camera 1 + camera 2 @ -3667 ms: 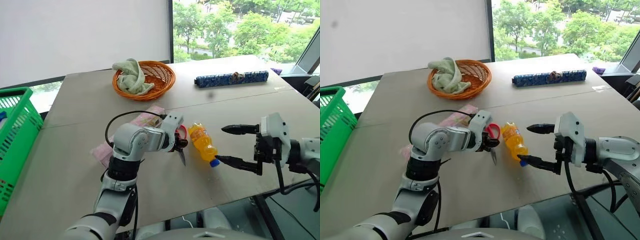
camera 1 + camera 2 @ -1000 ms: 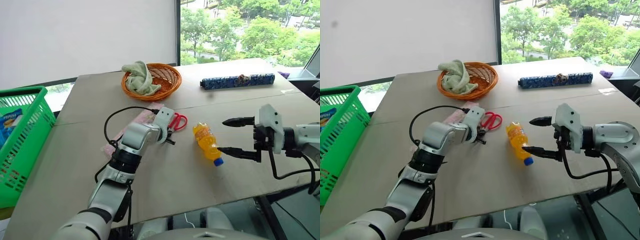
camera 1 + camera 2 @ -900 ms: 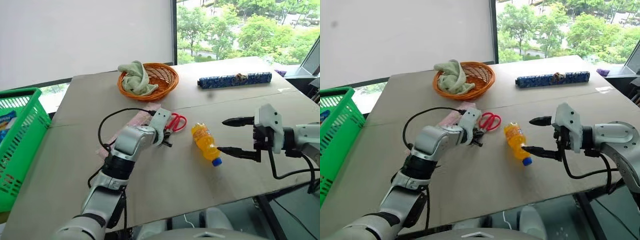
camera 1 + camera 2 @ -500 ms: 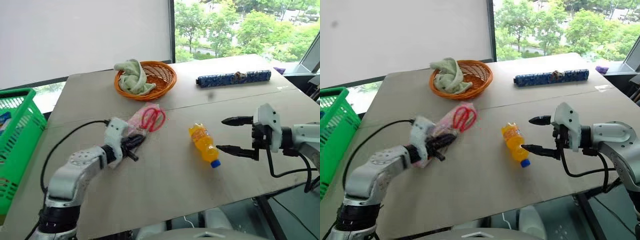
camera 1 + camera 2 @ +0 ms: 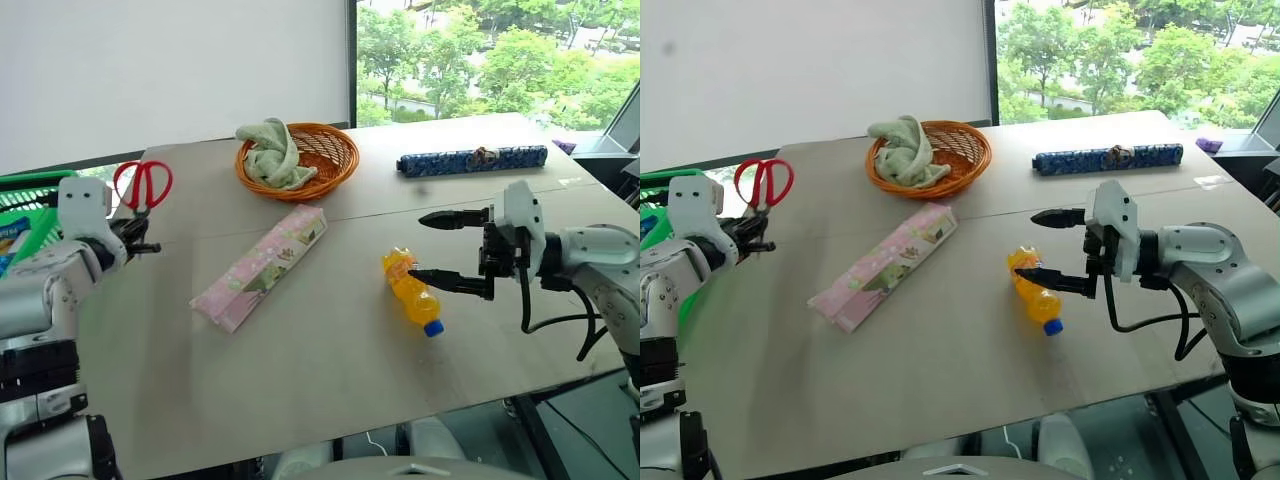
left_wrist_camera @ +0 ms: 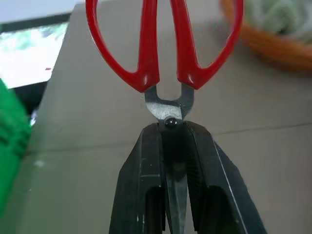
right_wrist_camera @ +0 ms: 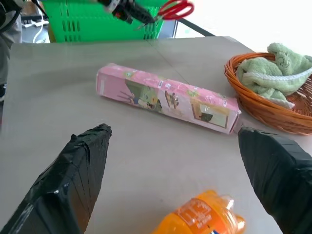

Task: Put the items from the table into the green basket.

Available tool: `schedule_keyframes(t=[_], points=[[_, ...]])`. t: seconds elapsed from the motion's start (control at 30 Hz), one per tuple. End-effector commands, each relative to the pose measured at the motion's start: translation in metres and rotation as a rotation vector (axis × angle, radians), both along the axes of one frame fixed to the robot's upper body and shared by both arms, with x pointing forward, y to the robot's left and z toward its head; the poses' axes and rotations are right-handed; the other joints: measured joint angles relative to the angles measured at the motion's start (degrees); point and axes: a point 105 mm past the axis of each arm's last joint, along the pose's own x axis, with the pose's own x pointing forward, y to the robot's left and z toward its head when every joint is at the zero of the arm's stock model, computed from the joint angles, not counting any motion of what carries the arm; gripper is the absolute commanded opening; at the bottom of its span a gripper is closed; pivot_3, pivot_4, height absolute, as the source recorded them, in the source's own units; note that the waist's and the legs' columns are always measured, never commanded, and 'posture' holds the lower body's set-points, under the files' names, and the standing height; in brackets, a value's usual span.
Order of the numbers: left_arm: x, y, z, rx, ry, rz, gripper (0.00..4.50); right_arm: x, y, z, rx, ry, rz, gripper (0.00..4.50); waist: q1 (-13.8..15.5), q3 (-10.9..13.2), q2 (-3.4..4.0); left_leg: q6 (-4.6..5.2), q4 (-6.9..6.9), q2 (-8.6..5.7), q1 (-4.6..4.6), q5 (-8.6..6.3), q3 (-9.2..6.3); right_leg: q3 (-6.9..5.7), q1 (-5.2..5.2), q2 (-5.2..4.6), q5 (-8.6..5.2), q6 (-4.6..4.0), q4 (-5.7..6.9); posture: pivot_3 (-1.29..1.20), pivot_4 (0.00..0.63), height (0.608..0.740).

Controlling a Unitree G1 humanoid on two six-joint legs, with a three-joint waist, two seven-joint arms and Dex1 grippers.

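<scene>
Your left gripper (image 5: 135, 240) is clamped on the scissors (image 5: 142, 184) by the blades, handles up, beside the green basket (image 5: 22, 222) (ready to drop), while your right gripper (image 5: 443, 248) gapes empty at the bottle (image 5: 410, 291).

The scissors (image 6: 165, 63) have glossy red plastic handles and bare metal blades, clamped between the matt black ribbed fingers (image 6: 146, 195). The basket (image 7: 265, 105) ahead of the right gripper is woven wicker holding soft cloth (image 7: 275, 68). The box (image 7: 168, 97) is smooth printed card; the table (image 7: 58, 87) is matt board.
</scene>
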Motion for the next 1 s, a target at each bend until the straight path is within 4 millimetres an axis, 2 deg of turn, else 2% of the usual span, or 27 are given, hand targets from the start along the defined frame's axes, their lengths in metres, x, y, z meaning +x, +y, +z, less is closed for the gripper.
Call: schedule_keyframes(t=[0.03, 0.1, 0.2, 0.23, 0.27, 0.3, 0.33, 0.4, 0.43, 0.5, 0.6, 0.77, 0.87, 1.0], points=[[0.003, 0.004, 0.003, 0.037, 0.023, -0.074, 1.05, -0.007, 0.006, 0.010, 0.002, -0.045, 0.031, 4.50, 0.33, -0.02, -0.04, -0.01, 0.00, -0.01, -0.05, 0.00, 0.00, 0.00, -0.07, -0.03, 0.00, 0.00, -0.01, -0.02, 0.000, 0.740], [0.000, 0.003, -0.010, -0.038, 0.065, -0.100, 1.81, -0.007, 0.005, 0.008, -0.007, -0.040, 0.026, 4.50, 0.55, -0.06, -0.09, -0.02, 0.00, -0.11, -0.19, -0.02, 0.00, -0.03, -0.18, -0.21, 0.01, -0.01, -0.04, -0.02, 0.000, 0.740], [-0.002, 0.004, -0.015, -0.067, 0.086, -0.109, 3.19, -0.008, 0.004, 0.006, -0.017, -0.036, 0.023, 4.50, 0.42, -0.13, -0.21, -0.23, 0.01, -0.21, -0.33, -0.14, 0.03, -0.04, -0.32, -0.55, 0.02, 0.00, -0.04, -0.03, 0.000, 0.740], [-0.003, 0.001, -0.012, -0.075, 0.081, -0.135, 3.56, -0.008, 0.003, 0.006, -0.019, -0.035, 0.021, 4.50, 0.33, -0.17, -0.27, -0.25, 0.01, -0.21, -0.41, -0.15, 0.03, -0.04, -0.40, -0.65, 0.03, 0.01, -0.03, -0.03, 0.000, 0.740], [-0.001, -0.013, 0.000, -0.096, 0.041, -0.208, 3.84, -0.008, 0.002, 0.006, -0.021, -0.034, 0.017, 4.50, 0.27, -0.20, -0.32, -0.26, 0.03, -0.21, -0.49, -0.15, 0.03, -0.05, -0.49, -0.65, 0.06, 0.03, 0.01, -0.03, 0.000, 0.740], [0.000, -0.023, 0.009, -0.109, 0.013, -0.263, 4.33, -0.008, 0.002, 0.006, -0.022, -0.032, 0.014, 4.50, 0.23, -0.23, -0.37, -0.27, 0.03, -0.20, -0.56, -0.15, 0.02, -0.06, -0.55, -0.66, 0.13, 0.14, 0.02, -0.03, 0.000, 0.740], [0.000, -0.036, 0.019, -0.124, -0.017, -0.324, 4.45, -0.008, 0.000, 0.005, -0.024, -0.032, 0.011, 4.50, 0.24, -0.23, -0.38, -0.27, 0.04, -0.20, -0.69, -0.14, 0.01, -0.07, -0.66, -0.67, 0.17, 0.20, 0.04, -0.03, 0.000, 0.740], [-0.006, -0.071, 0.036, -0.196, -0.022, -0.471, 4.45, -0.007, -0.002, 0.005, -0.027, -0.031, 0.005, 4.50, 0.22, -0.24, -0.42, -0.28, 0.04, -0.20, -0.78, -0.15, -0.01, -0.08, -0.69, -0.73, 0.17, 0.20, 0.03, -0.02, 0.000, 0.740], [-0.013, -0.099, 0.043, -0.206, 0.011, -0.601, 4.45, -0.007, -0.003, 0.004, -0.029, -0.031, 0.000, 4.50, 0.05, -0.22, -0.44, -0.28, 0.04, -0.21, -0.80, -0.15, 0.00, -0.06, -0.69, -0.76, 0.17, 0.20, 0.03, -0.02, 0.000, 0.740], [-0.024, -0.132, 0.045, -0.193, 0.090, -0.742, 4.45, -0.006, -0.006, 0.004, -0.035, -0.030, -0.008, 4.50, -0.20, -0.21, -0.44, -0.28, 0.04, -0.23, -0.87, -0.15, 0.00, -0.05, -0.73, -0.78, 0.17, 0.20, 0.02, -0.02, 0.000, 0.740], [-0.022, -0.144, 0.035, -0.101, 0.170, -0.779, 4.45, -0.005, -0.010, 0.002, -0.056, -0.030, -0.021, 4.50, -0.36, -0.23, 0.01, -0.27, 0.01, -0.27, -0.76, -0.15, 0.07, -0.01, -0.69, -0.77, 0.13, 0.16, 0.03, -0.03, 0.000, 0.740], [-0.002, -0.146, 0.023, -0.013, 0.226, -0.695, 4.45, -0.008, -0.015, 0.005, -0.062, -0.035, -0.028, 4.50, -0.54, -0.20, -0.03, -0.03, 0.15, 0.02, -0.66, 0.04, 0.13, 0.07, -0.64, 0.05, 0.02, 0.05, 0.12, -0.07, 0.000, 0.740], [0.004, -0.150, 0.019, 0.023, 0.247, -0.696, 4.45, -0.011, -0.015, 0.008, -0.053, -0.042, -0.030, 4.50, -0.73, -0.20, -0.03, -0.03, 0.18, 0.05, -0.66, 0.04, 0.19, 0.15, -0.64, 0.07, 0.07, 0.12, 0.13, -0.08, 0.000, 0.740], [0.001, -0.164, -0.007, -0.002, 0.353, -0.763, 4.45, -0.015, -0.010, 0.010, -0.029, -0.045, -0.018, 4.50, -1.30, -0.21, -0.03, -0.02, 0.19, 0.05, -0.66, 0.03, 0.25, 0.22, -0.65, 0.06, 0.15, 0.23, 0.12, -0.09, 0.000, 0.740]])
